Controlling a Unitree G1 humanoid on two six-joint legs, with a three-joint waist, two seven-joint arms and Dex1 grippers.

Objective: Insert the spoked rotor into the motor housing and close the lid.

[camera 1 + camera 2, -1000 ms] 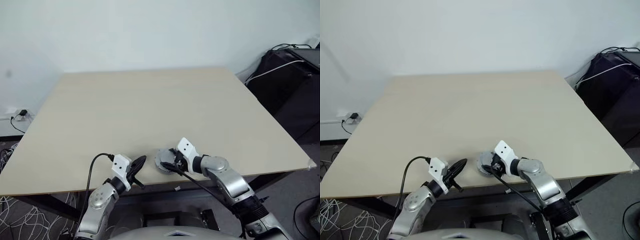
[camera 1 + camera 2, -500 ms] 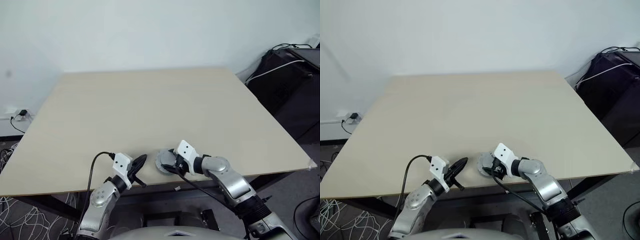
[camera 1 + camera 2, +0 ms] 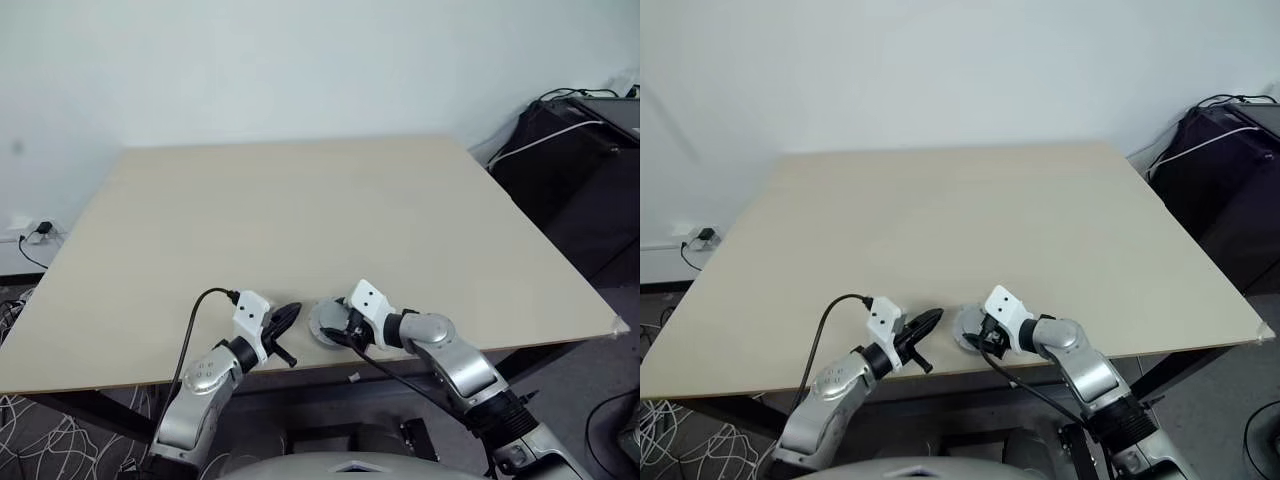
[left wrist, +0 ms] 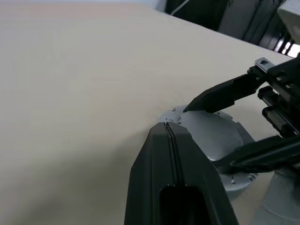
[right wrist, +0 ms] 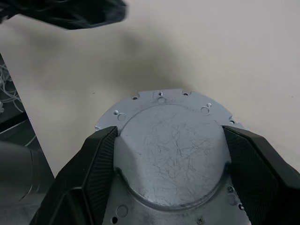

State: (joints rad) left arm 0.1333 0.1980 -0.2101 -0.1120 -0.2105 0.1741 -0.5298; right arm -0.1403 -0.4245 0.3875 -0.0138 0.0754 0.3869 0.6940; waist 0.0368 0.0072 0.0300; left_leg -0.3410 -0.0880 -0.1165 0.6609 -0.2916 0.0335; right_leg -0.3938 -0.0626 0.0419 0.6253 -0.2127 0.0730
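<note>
A round grey metal lid point(image 5: 171, 154) with a scratched raised top and a flanged rim with small holes lies on the table point(image 3: 300, 200) close to its front edge. My right gripper point(image 5: 169, 133) is shut on the lid, one black finger pressed against each side of the raised part. My left gripper point(image 4: 166, 127) is shut and empty, its tip almost level and just beside the lid's rim on the left point(image 3: 287, 317). The spoked rotor and the motor housing are hidden.
The lid sits a short way from the table's front edge point(image 3: 300, 368). A large black box stands on the floor off the right side. Cables point(image 3: 30, 440) and a wall socket point(image 3: 40, 228) are off the left side.
My left gripper has moved up and to the right, closer to the lid. The right gripper and the lid have kept still.
</note>
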